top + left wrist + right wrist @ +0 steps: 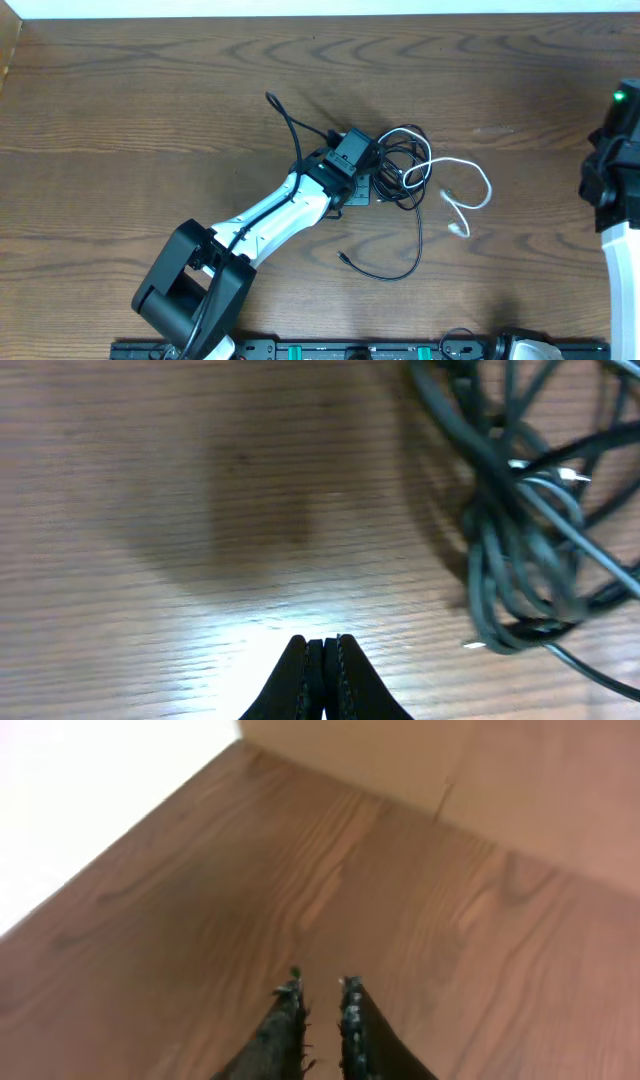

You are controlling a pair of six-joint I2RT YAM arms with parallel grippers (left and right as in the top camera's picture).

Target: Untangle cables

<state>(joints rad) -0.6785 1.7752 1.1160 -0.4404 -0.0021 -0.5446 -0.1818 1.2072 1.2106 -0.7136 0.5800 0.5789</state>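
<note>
My left gripper (pixel 325 652) is clenched, its fingertips pressed flat together with nothing between them. My left wrist view shows bare table (pixel 150 480) beneath them and the tangle of black cables (pixel 520 540) up to their right, clear of the tips. From overhead those tips are hidden under my wrist housing (pixel 352 152), which sits right at the tangle's left edge.

Only the overhead view shows the rest. The white cable (pixel 468 188) loops out of the tangle's right side, with its plug end lying just beyond. One black tail (pixel 418 230) curves away from the tangle toward my base, ending in a loose plug.

My right gripper (pixel 320 992) is well to the tangle's right. Its wrist view shows the fingers slightly parted and empty over bare wood near the table's edge.
</note>
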